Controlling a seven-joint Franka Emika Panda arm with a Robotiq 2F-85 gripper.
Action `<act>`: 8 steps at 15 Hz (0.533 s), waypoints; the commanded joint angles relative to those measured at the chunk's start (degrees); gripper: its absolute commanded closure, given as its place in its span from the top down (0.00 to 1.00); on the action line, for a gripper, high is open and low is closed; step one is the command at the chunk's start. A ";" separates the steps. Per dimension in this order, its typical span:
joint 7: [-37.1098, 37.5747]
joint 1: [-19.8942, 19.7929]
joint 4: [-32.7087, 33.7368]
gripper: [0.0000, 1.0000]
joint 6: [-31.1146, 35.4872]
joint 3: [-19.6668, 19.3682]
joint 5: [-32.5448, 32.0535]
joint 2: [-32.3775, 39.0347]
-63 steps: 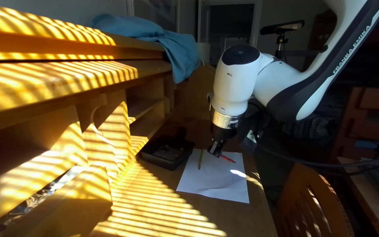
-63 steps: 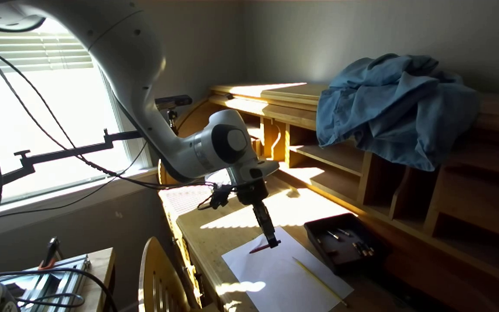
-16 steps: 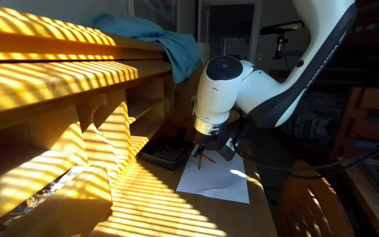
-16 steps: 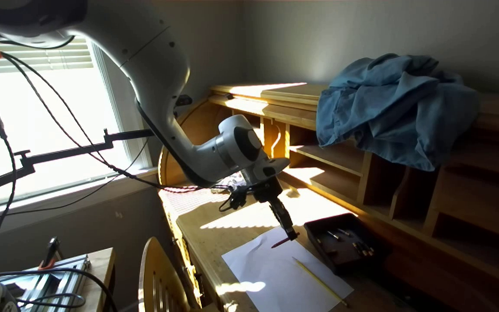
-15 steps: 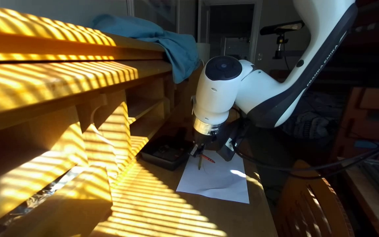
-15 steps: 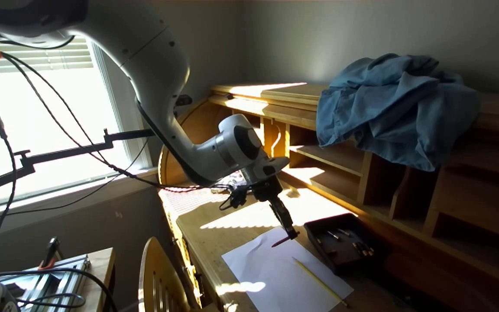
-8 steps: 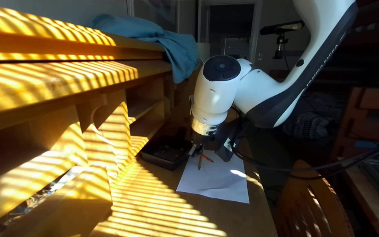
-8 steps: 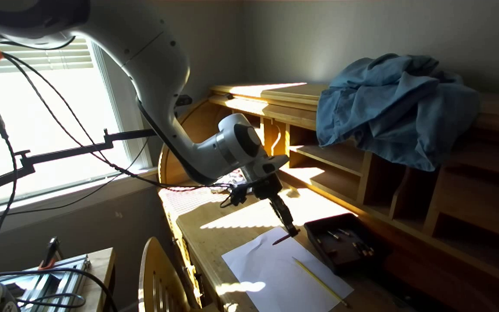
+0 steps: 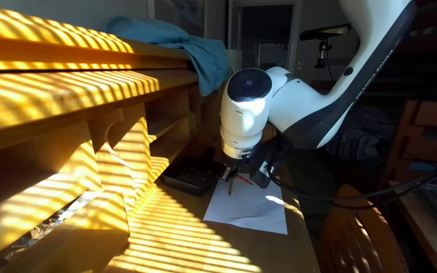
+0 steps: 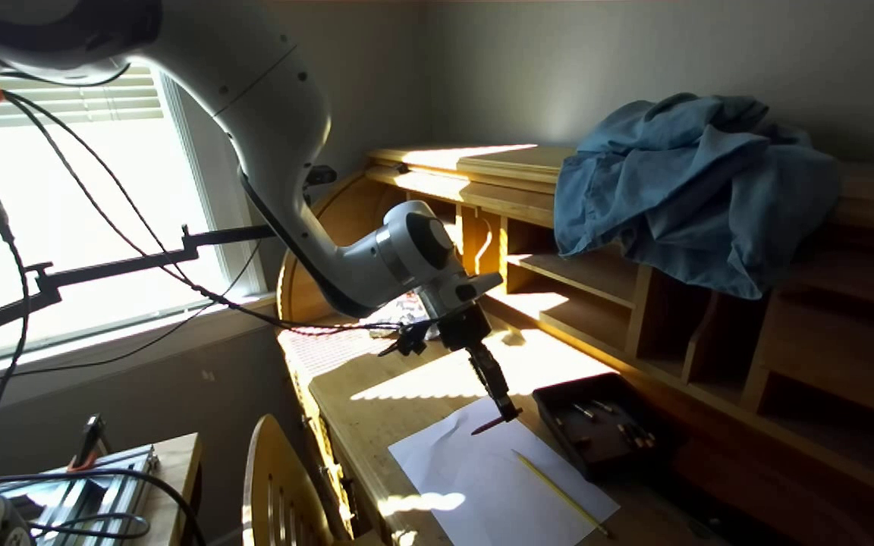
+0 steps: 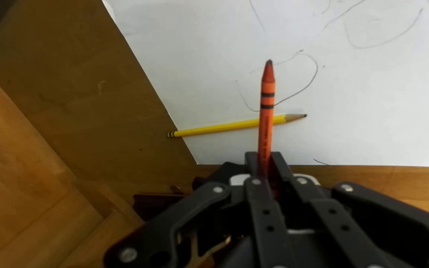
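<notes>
My gripper (image 11: 264,159) is shut on a red-orange crayon (image 11: 267,100), which sticks out from between the fingertips with its dark tip pointing away. Below lies a white sheet of paper (image 11: 371,96) marked with thin grey curved lines. A yellow pencil (image 11: 218,128) rests on the sheet, its eraser end past the paper's edge, and the crayon crosses in front of it in the wrist view. Both exterior views show the gripper (image 9: 230,174) (image 10: 511,414) low over the paper, near its tray-side edge. Whether the crayon (image 10: 488,426) touches the paper, I cannot tell.
A black tray (image 10: 561,444) with several small items stands beside the paper on the wooden desk. Desk cubbyholes (image 10: 581,273) rise behind it, with a blue cloth (image 10: 680,189) draped over the top. A wooden chair (image 10: 278,485) stands at the desk's open side.
Over the last few seconds my gripper has carried the crayon across the paper toward the tray. In the last half second the wrist has tilted slightly, shifting the crayon's tip a little away from the tray.
</notes>
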 commanded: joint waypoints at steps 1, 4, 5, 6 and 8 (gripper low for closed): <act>2.83 0.36 2.36 0.02 -5.90 1.30 0.39 1.03; 5.28 0.91 4.13 0.02 -11.19 2.06 0.08 1.76; 5.77 1.03 4.94 0.02 -12.64 2.31 -0.14 2.29; 6.46 1.18 5.57 0.02 -13.74 2.50 -0.51 2.72; 7.81 1.71 7.10 0.02 -16.54 2.74 -0.97 3.85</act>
